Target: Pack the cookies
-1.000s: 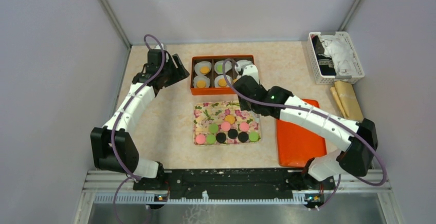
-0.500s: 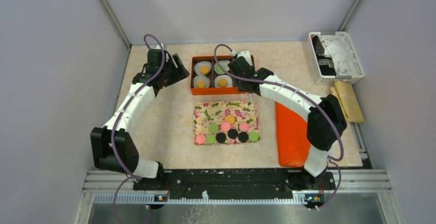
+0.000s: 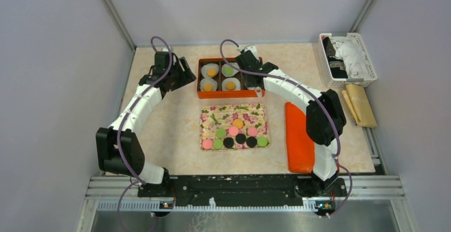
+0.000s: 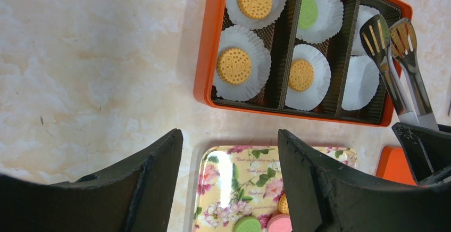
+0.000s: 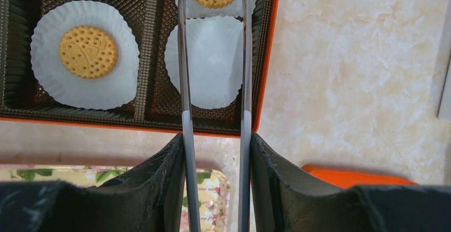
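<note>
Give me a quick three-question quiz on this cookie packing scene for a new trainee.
1. True or false: the left gripper holds the tongs.
2. Which colour is the cookie in the far middle cup of the orange box? A orange, B green, C black.
3. Fill in: the unpacked cookies lie on the ___ tray.
Key: 1 false, the right gripper holds them; 2 B; 3 floral.
</note>
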`<state>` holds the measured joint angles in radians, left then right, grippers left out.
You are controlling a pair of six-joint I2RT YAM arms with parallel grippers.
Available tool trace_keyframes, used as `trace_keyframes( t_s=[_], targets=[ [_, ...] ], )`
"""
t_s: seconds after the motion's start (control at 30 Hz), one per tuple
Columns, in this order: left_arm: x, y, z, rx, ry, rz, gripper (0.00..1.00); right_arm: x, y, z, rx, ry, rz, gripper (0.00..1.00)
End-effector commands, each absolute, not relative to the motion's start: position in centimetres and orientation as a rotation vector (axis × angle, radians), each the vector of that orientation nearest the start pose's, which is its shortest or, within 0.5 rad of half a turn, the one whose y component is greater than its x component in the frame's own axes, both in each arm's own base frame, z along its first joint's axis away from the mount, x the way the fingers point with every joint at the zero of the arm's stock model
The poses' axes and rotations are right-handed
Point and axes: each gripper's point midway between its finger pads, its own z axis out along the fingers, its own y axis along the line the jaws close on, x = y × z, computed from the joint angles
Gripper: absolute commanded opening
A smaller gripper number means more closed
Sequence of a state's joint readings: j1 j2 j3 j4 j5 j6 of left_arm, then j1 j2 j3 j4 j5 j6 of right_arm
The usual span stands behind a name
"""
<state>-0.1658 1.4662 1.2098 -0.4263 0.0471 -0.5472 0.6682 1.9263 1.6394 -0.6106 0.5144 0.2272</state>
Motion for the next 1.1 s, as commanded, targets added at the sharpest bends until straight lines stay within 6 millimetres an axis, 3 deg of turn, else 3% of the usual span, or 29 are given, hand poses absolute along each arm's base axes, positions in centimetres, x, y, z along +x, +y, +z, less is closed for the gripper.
trace_keyframes(
  t_s=[0.0,0.23,0.47,0.8,1.07],
  targets=[
    [41.3,-9.9,19.9,-0.381,2.208,-0.434,0.72,44.9,23.9,16.4,-0.249,2.226,-0.188,0.16],
    [41.3,-9.8,20.1,-0.380,2.203,-0.428,0.72,46.5,23.9,16.3,-0.246,2.222,-0.231,0.19],
    [41.3,-9.8,20.2,-0.377,2.203,-0.425,0.72,46.7,24.0,16.6,-0.228,2.217,-0.228,0.37],
    [41.3,-9.9,20.0,-0.370,2.207,-0.431,0.72,46.8,23.9,16.6,-0.216,2.213,-0.221,0.47],
    [41.5,-10.0,20.1,-0.367,2.207,-0.433,0.72,46.5,24.0,17.4,-0.201,2.206,-0.182,0.45]
  ],
)
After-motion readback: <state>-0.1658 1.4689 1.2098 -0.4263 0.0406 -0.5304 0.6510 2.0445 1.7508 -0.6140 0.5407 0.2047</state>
